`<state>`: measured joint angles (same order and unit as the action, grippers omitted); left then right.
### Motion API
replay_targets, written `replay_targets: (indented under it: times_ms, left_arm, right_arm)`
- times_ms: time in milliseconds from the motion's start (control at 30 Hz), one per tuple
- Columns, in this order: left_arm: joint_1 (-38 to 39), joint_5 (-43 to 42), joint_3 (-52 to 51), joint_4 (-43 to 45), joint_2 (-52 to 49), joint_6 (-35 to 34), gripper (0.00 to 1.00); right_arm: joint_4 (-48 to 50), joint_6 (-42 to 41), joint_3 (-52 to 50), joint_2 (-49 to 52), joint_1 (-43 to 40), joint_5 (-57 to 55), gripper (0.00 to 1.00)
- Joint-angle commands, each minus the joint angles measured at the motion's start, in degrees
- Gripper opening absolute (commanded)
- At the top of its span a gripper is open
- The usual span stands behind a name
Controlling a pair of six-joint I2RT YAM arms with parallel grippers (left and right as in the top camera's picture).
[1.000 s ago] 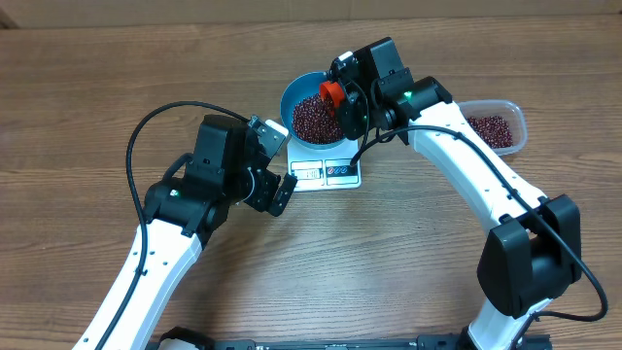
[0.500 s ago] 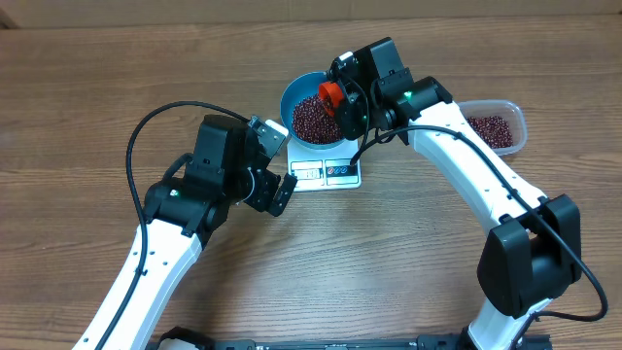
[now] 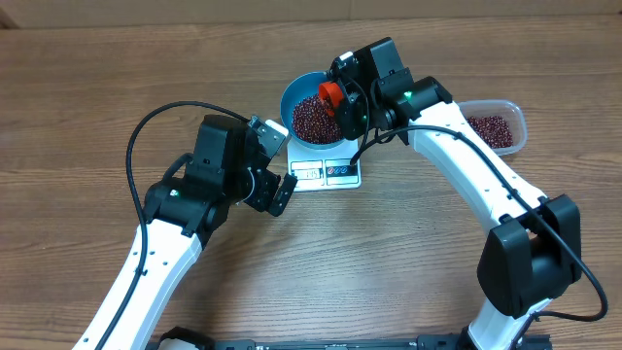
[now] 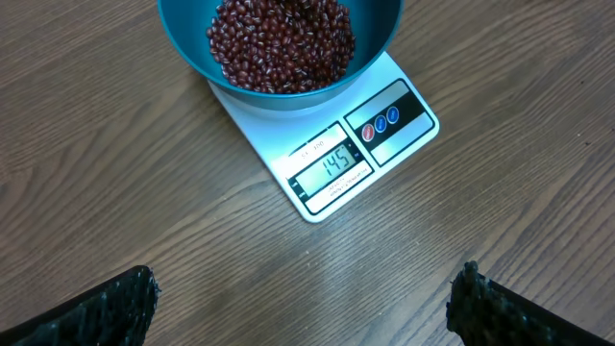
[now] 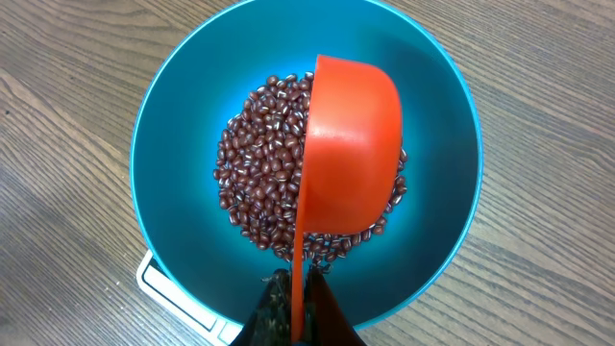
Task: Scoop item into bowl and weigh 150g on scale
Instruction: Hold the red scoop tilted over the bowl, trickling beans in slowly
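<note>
A blue bowl [image 3: 292, 97] [image 4: 183, 29] [image 5: 173, 115] stands on the white scale [image 3: 342, 175] [image 4: 384, 106] [image 5: 159, 284], holding a heap of dark red-brown beans [image 3: 313, 119] [image 4: 279, 43] [image 5: 259, 183]. The scale display reads 145 in the left wrist view. My right gripper [image 3: 342, 109] [image 5: 300, 288] is shut on the handle of an orange scoop [image 3: 331, 94] [image 5: 351, 144], which hangs turned on its side over the beans in the bowl. My left gripper [image 3: 277, 167] [image 4: 303, 308] stands open over bare table just left of the scale, nothing between its fingers.
A clear plastic tub [image 3: 510, 109] with more beans [image 3: 491, 129] sits at the right, behind the right arm. Wooden table surrounds the scale.
</note>
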<state>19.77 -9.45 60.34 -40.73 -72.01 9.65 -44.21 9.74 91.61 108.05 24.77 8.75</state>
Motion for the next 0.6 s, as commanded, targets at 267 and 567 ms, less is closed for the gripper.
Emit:
replay_targets:
  times_ms: [267,567]
  left_arm:
    - [-0.24,-0.61,-0.15,0.07,0.44,1.07,1.00]
    - [-0.24,-0.63,-0.15,0.07,0.44,1.07,1.00]
  right_arm:
    - [0.22,1.11,2.23,-0.68,-0.04,0.24,0.04]
    - [0.61,3.50,2.23,-0.68,-0.04,-1.40,0.04]
